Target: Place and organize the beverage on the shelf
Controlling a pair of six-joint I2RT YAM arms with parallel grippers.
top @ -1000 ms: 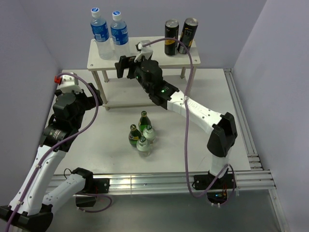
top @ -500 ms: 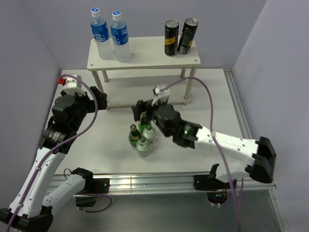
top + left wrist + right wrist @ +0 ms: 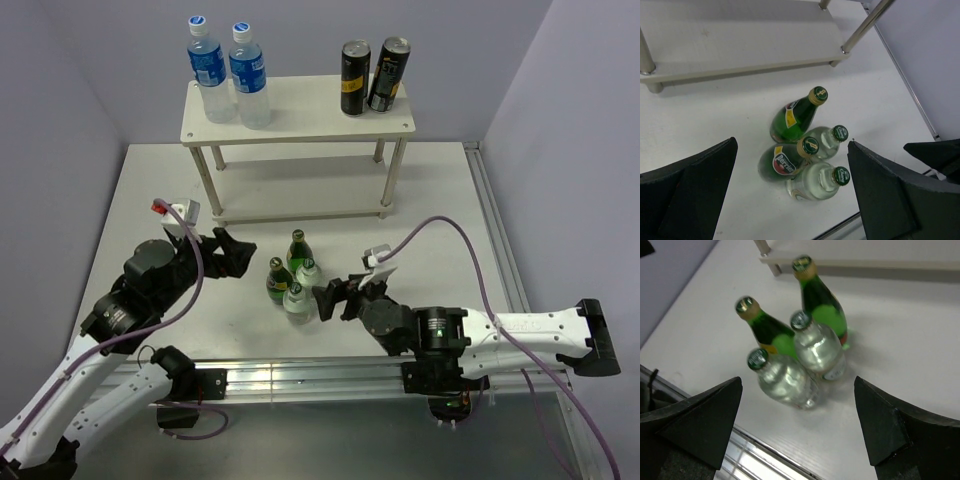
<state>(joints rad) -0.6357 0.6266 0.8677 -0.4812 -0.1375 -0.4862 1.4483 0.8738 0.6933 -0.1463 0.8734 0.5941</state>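
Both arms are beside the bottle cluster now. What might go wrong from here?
The two dark green glass bottles and two clear glass bottles stand bunched tight, so fingers sliding around one may topple a neighbour. The open left tool and open right tool face the cluster from opposite sides and might clash if both reach in.

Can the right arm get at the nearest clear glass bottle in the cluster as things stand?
Probably yes. The right end effector is open, facing the near clear bottle with nothing between. But that bottle stands tight against the other clear bottle and a dark green bottle, so a grasp may nudge them.
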